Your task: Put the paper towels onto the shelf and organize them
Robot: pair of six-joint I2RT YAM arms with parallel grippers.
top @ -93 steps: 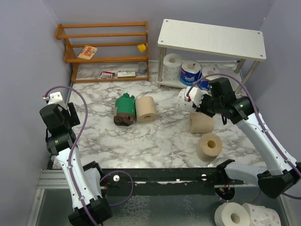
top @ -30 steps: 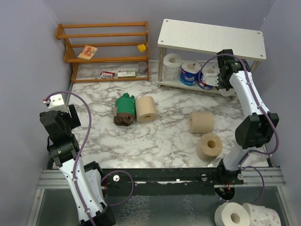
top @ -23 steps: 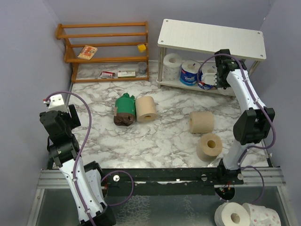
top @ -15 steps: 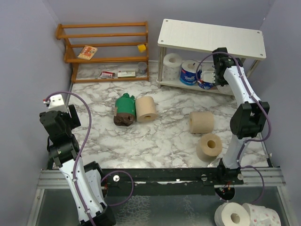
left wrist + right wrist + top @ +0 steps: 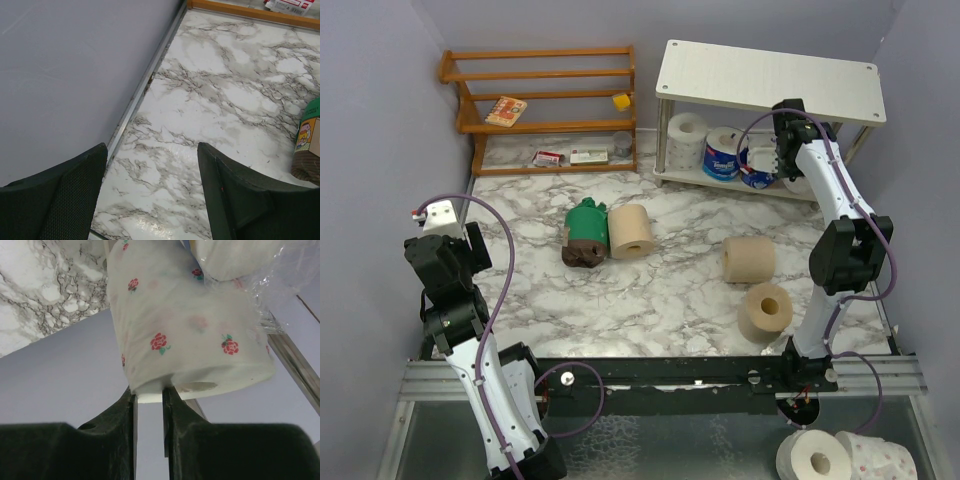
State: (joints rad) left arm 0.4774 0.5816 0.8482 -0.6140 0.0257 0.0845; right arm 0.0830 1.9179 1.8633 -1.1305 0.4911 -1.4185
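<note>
Pinching the rose-printed roll point(image 5: 190, 335) by its rim with my right gripper point(image 5: 148, 400), low on the shelf point(image 5: 770, 80) (left gripper point(image 5: 150, 195) gapes idle); letting go crooked could tip it off

White two-tier shelf point(image 5: 770, 80) upper right. Lower board: white roll point(image 5: 688, 130), blue-wrapped rolls point(image 5: 723, 155), rose-printed white roll point(image 5: 185, 330). Middle floor: three tan rolls point(image 5: 630, 230), two lying down, one upright; green-wrapped pack point(image 5: 585, 222).
</note>
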